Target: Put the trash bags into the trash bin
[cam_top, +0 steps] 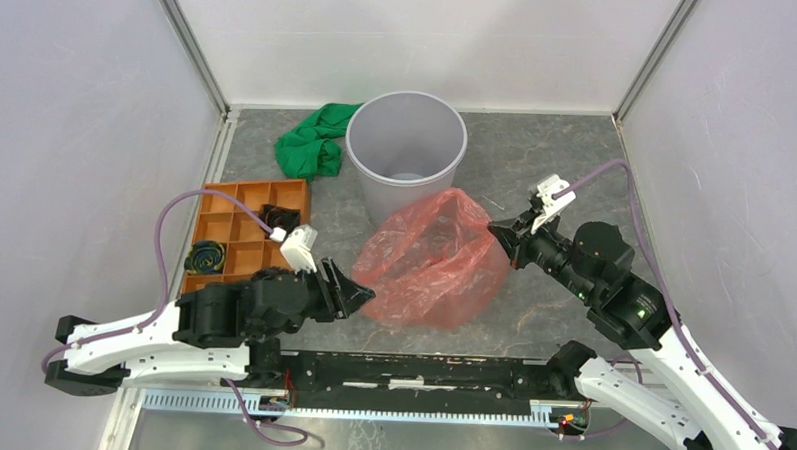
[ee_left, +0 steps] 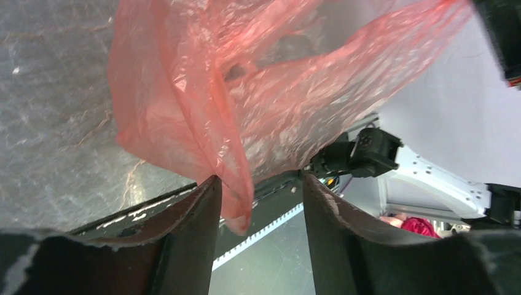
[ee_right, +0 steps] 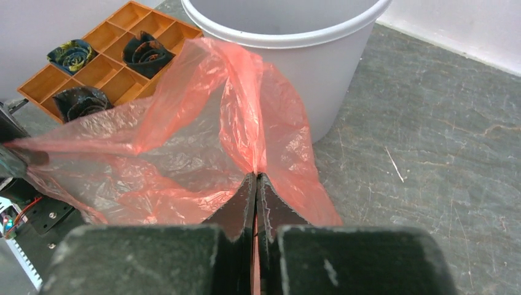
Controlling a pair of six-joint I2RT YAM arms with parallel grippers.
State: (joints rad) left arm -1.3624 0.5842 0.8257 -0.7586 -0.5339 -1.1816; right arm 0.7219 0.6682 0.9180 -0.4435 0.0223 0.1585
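Observation:
The trash bag (cam_top: 433, 261), thin wrinkled red plastic, hangs puffed up in the air from my right gripper just in front of the trash bin (cam_top: 376, 184), a round light-grey bucket standing upright with no lid. My right gripper (cam_top: 494, 231) is shut on the bag's right edge; in the right wrist view the film (ee_right: 184, 147) is pinched between the closed fingertips of the gripper (ee_right: 255, 175), with the bin's wall (ee_right: 307, 67) right behind. My left gripper (cam_top: 367, 294) sits at the bag's left corner. In the left wrist view that gripper (ee_left: 258, 178) is open, and a fold of the bag (ee_left: 246, 92) hangs loose beside one finger (ee_left: 190, 233).
A green cloth (cam_top: 312, 142) lies bunched at the bin's left. An orange compartment tray (cam_top: 251, 193) with dark rolled items stands at the left, behind my left arm. A black rail (cam_top: 419, 371) runs along the near edge. White walls enclose the table.

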